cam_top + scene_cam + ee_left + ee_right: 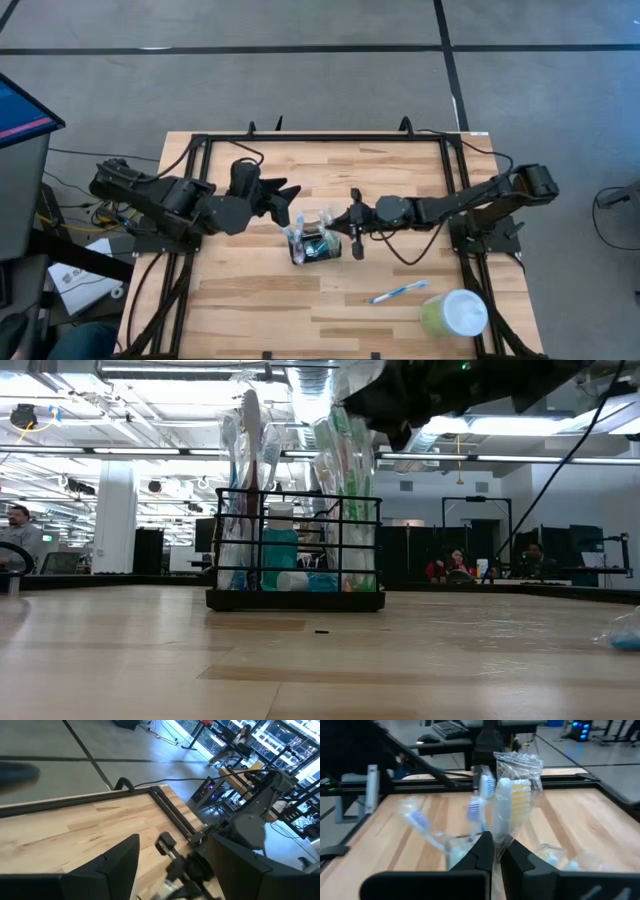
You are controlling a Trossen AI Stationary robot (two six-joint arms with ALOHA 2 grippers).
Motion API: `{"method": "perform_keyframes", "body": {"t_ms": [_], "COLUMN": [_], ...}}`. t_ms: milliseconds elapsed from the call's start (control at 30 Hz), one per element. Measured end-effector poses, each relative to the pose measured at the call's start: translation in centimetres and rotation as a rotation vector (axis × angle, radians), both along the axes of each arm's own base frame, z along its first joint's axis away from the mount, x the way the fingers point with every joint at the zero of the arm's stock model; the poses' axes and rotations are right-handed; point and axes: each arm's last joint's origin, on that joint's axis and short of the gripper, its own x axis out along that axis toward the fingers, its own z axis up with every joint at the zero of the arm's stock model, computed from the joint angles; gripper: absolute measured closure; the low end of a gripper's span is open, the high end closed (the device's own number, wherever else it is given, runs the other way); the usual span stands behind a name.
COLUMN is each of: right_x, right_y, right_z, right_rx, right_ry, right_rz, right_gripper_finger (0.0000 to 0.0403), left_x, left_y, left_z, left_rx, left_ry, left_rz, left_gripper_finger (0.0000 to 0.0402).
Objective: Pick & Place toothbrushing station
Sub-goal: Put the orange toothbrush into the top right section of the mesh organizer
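Toothbrushes in clear wrappers already crowd the small black wire toothbrushing station (318,246), which stands near the middle of the wooden counter (250,300). The right hand (496,851) sits directly over it, pinched tight on a wrapped toothbrush with yellow-and-white bristles (512,802) that looks nearly seated. The left hand (287,203) waits high above the counter, to the left of the station, with fingers spread wide, holding nothing. One loose blue toothbrush (398,293) lies toward the counter's right near corner, beside a pale green cup with white lid (453,314); it probably goes in next.
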Motion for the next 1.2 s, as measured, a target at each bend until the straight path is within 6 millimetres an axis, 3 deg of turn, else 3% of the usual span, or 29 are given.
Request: {"method": "perform_keyframes", "body": {"t_ms": [400, 733, 1033, 1200], "right_x": [0.2, 0.1, -0.8, -1.0], "right_y": [-1.0, -2.7, -5.6, -6.3], "right_z": [-0.3, -0.2, 1.0, 0.8], "right_rx": [0.034, 0.163, 0.299, 0.274], "right_ry": [0.007, 0.031, 0.019, 0.032], "right_rz": [-0.038, 0.162, 0.377, 0.386], "right_gripper_finger": [0.0394, 0.0397, 0.0396, 0.0396], "left_x": [-0.1, -0.1, -0.1, -0.1], "left_y": [-0.4, -0.5, -0.5, -0.5], "left_z": [0.0, 0.0, 0.0, 0.0], "left_rx": [-0.015, -0.016, -0.016, -0.013], "left_ry": [-0.011, -0.009, -0.010, -0.011], "left_rz": [-0.014, -0.022, -0.021, -0.016], "left_gripper_finger": [0.0172, 0.0172, 0.0172, 0.0172]}}
